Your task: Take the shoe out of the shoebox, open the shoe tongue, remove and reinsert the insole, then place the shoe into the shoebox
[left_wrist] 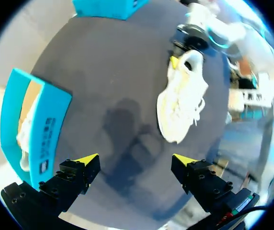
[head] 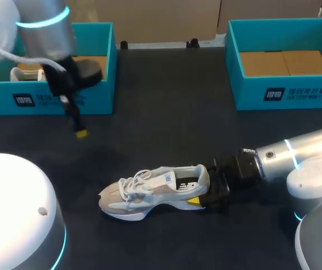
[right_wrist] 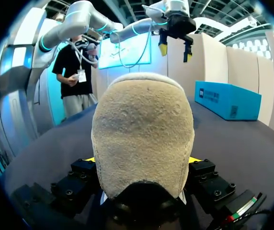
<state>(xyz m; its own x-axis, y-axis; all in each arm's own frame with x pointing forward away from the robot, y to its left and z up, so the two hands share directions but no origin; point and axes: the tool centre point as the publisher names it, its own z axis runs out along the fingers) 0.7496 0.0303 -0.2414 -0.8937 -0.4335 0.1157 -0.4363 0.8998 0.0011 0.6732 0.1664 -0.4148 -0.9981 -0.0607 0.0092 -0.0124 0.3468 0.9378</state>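
Observation:
A white and beige sneaker (head: 150, 192) lies on its sole on the dark table, toe to the left. My right gripper (head: 201, 194) comes in from the right and is shut on its heel. In the right wrist view the beige heel (right_wrist: 142, 129) fills the space between the two fingers (right_wrist: 201, 167). My left gripper (head: 77, 126) hangs open and empty above the table, in front of the left shoebox (head: 65, 101). From the left wrist, the sneaker (left_wrist: 182, 96) lies well ahead of the open gripper (left_wrist: 136, 160).
The left teal shoebox holds a second shoe (head: 26, 73). An open teal shoebox (head: 285, 95) with a bare cardboard bottom stands at the back right. Dark tabletop (head: 161, 129) lies between the boxes and the sneaker.

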